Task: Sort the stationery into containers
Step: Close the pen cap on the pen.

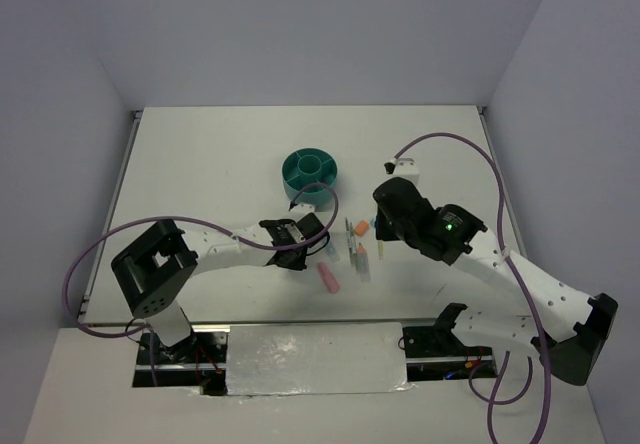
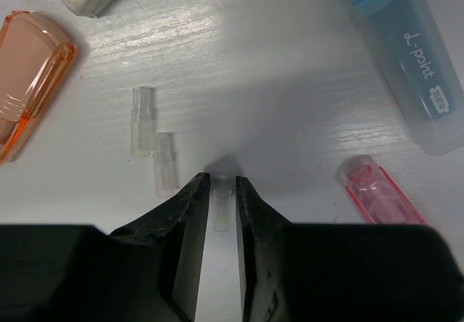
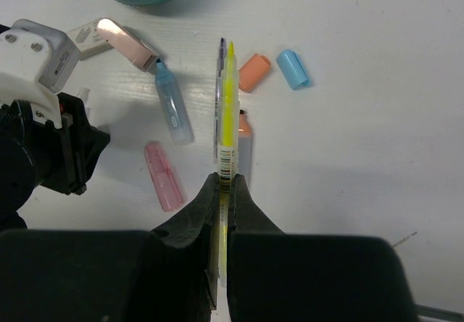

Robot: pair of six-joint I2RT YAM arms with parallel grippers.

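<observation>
The left tool [image 2: 222, 183] is closing on a clear clip [image 2: 221, 206] that is too small to make out from above. The right tool [image 3: 225, 180] clamps a yellow pen [image 3: 230, 97], plain only in its wrist view.

Top overhead, distant; wrist cameras close, downward, sharing pink cap [image 2: 377, 191].

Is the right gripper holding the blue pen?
No, the right gripper is clamped on the yellow pen; the blue pen lies on the table.

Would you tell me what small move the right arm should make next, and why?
Probably ease toward the teal container: the right gripper is shut on the yellow pen, which is already held well above the table.
</observation>
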